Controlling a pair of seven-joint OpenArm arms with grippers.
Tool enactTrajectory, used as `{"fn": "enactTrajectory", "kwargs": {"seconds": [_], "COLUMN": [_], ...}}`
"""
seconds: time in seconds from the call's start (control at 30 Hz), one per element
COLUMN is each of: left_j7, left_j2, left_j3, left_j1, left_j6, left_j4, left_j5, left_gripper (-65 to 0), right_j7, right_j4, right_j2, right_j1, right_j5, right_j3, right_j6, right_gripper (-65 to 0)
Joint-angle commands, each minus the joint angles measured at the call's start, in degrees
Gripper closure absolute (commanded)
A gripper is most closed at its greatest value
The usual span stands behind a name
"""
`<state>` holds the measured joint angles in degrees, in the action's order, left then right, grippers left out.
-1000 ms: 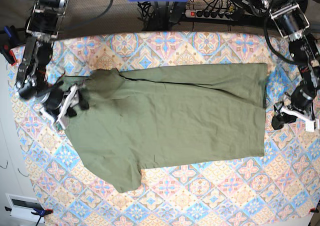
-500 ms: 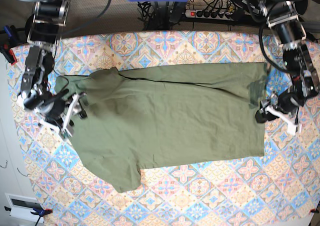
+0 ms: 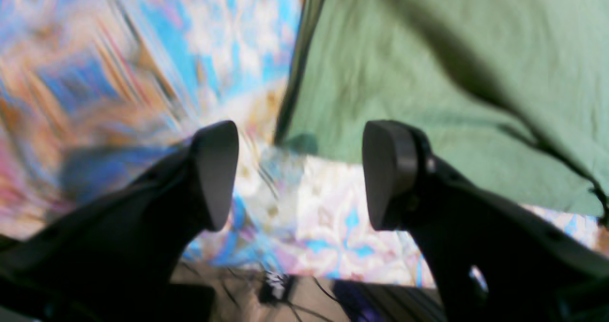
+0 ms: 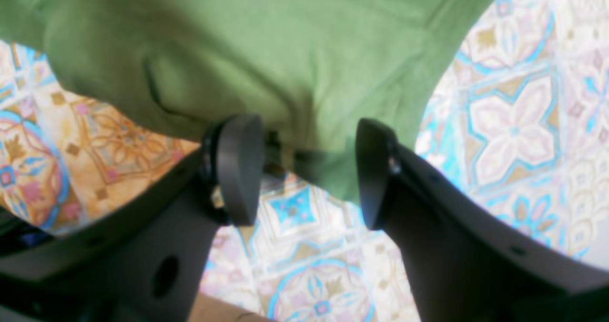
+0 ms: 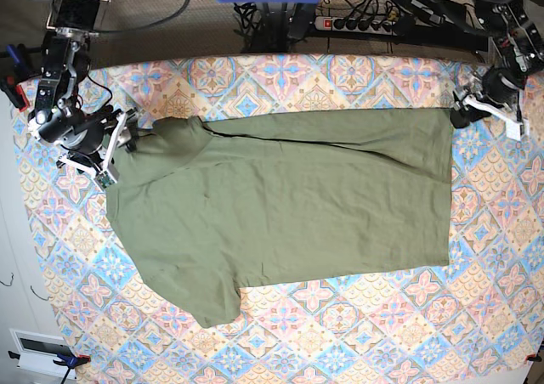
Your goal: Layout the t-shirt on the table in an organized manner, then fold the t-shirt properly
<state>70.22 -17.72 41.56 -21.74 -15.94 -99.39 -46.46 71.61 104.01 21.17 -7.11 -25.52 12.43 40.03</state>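
The olive-green t-shirt (image 5: 289,201) lies spread flat on the patterned table (image 5: 357,333), neck end at the left of the base view and hem at the right. Its lower sleeve (image 5: 200,295) sticks out towards the front. My right gripper (image 5: 126,140) sits at the upper-left sleeve. In the right wrist view this gripper (image 4: 307,170) is open, with the edge of the t-shirt (image 4: 266,65) reaching between its fingers, not pinched. My left gripper (image 5: 460,115) hovers at the hem's far corner. It (image 3: 299,179) is open over bare cloth, the t-shirt (image 3: 428,74) just beyond.
A power strip (image 5: 361,23) and tangled cables lie behind the table's far edge. A white box (image 5: 38,347) sits off the table's front-left corner. Patterned cloth shows all around the shirt, widest at the front.
The left arm swung from the hem's middle to its far corner. The right arm shifted towards the far side along the upper sleeve. Both grippers kept the same opening.
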Motion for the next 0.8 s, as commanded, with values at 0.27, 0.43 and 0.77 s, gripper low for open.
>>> {"fn": "enactTrajectory", "kwargs": {"seconds": [0.27,0.43,0.77], "left_j7": [-1.42,-1.69,-1.25], "left_j2": [2.73,4.66,7.30], "left_j3": [1.12,1.12,1.03], "left_j1": [2.35,3.49,5.96], "left_j6": [-0.19,-0.19,-0.28], "left_j4": [5.99,9.06,9.06], "left_j5": [-0.71,-0.62,-0.97], "left_gripper": [-40.6,-40.6,-14.1], "right_j7": [-1.50,-1.68,-1.68], "right_j4": [1.18,1.18,1.18], "right_j2": [1.03,1.03,1.03], "right_j1": [0.21,-0.49,-1.28], "right_j5": [-0.64,-0.64,-0.64], "right_j3": [0.28,0.63,0.72], "right_j6": [-0.03,-0.03,-0.03], "right_gripper": [-29.9,-29.9,-29.8]}}
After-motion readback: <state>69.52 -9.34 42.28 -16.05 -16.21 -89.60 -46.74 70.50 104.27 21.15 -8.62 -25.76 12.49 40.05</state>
